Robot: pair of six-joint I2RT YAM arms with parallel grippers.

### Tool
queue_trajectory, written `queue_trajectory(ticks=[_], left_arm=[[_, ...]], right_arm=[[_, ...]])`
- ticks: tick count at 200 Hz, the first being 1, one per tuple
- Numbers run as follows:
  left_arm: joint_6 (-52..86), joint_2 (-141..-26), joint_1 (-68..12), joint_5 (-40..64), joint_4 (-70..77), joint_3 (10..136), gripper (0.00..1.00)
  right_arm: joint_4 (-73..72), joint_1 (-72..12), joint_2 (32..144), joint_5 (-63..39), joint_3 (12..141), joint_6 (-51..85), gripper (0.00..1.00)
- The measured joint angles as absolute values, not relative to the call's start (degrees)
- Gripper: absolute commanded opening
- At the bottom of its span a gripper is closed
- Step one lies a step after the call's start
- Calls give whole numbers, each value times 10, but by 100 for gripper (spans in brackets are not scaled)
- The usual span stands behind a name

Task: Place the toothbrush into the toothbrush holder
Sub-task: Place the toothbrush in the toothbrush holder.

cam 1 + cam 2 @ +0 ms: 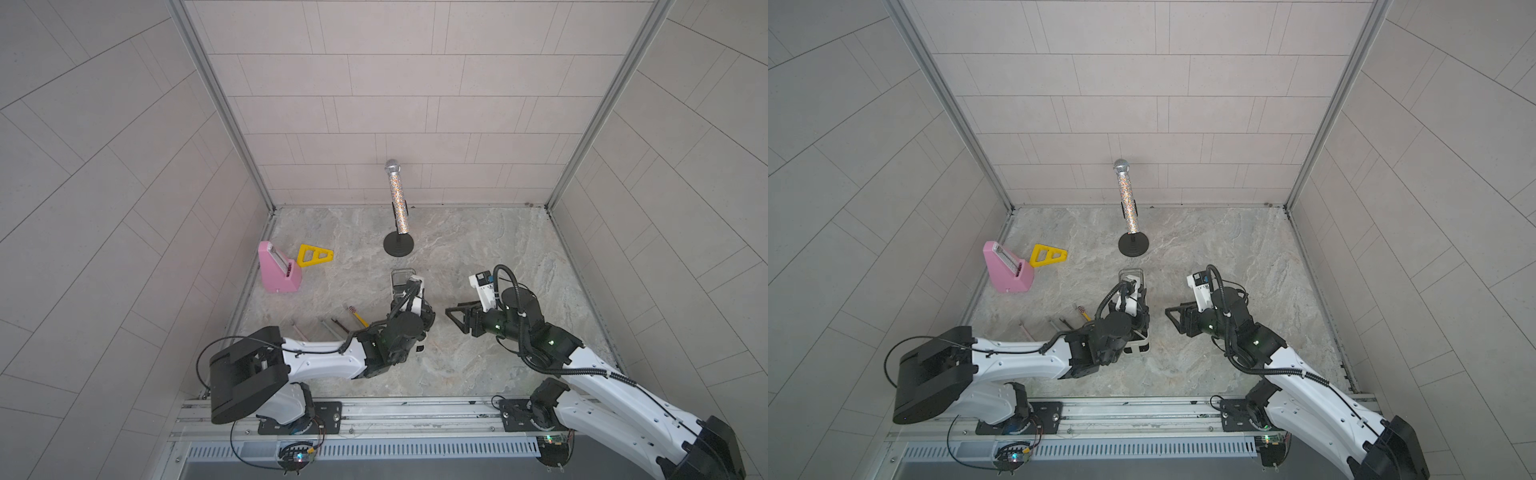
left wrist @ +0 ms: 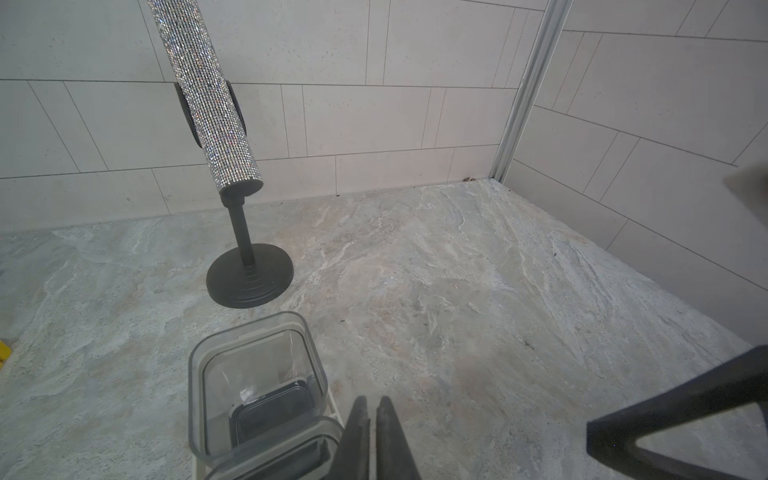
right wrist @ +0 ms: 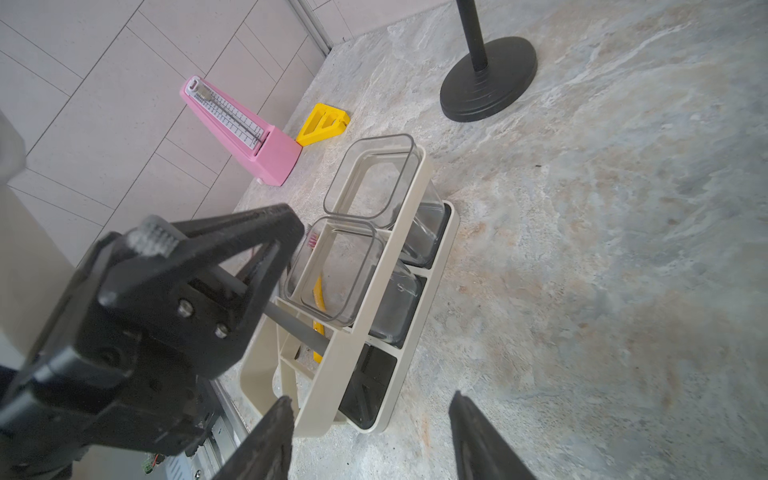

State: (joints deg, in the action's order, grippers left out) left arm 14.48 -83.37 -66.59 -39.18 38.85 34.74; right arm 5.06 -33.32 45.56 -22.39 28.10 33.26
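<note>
Left end effector (image 2: pixel 372 405) is seen clamped on a grey toothbrush (image 3: pixel 291 325), whose handle is angled into the cream toothbrush holder (image 3: pixel 259 378) at frame centre. Release is judged outstanding. Right end effector (image 3: pixel 370 397) is spread apart, empty.

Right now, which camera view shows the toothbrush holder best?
The right wrist view: the toothbrush holder shows nearly whole there, cream frame, clear boxes and dark trays. In both top views the left arm hides most of it, leaving its clear end. The left wrist view shows only that clear end.

White arms (image 1: pixel 324 357), black joints (image 1: pixel 405 330), ribbed cables (image 1: pixel 517 293), black claws (image 1: pixel 456 321)
</note>
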Motion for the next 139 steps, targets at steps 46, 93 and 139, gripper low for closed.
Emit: queue_trajectory(ticks=[46, 93, 139], left_arm=[[149, -865, -667, -401, 421, 344, 0], [178, -865, -667, -385, 369, 352, 0], [203, -843, -659, -360, 318, 354, 0]], right_arm=[[45, -333, 451, -220, 279, 333, 62], [45, -333, 449, -218, 277, 333, 62], [45, -333, 448, -216, 276, 335, 62]])
